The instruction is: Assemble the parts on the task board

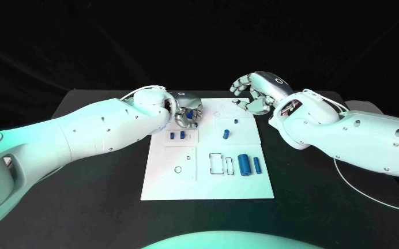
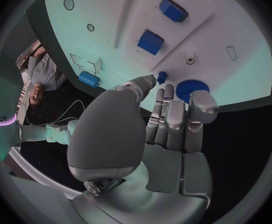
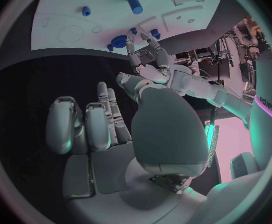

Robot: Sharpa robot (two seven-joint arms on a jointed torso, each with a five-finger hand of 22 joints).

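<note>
Left hand (image 1: 186, 112) is at the board's (image 1: 166, 185) far left corner, fingers around a small blue peg beside a blue gear (image 2: 192, 89) that sits on the board at its far edge; whether it is actually gripped, cannot tell. Right hand (image 1: 258, 92) hovers off the far right corner, fingers spread, holding nothing. Step looks like seating the peg: best kept upright, pressed straight down, clear of the blue gear just beside it.

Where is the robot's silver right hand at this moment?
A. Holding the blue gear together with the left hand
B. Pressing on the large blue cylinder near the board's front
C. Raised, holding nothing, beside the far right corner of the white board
C: the head view shows the silver right hand raised by the far right corner of the white task board, fingers holding nothing.
</note>
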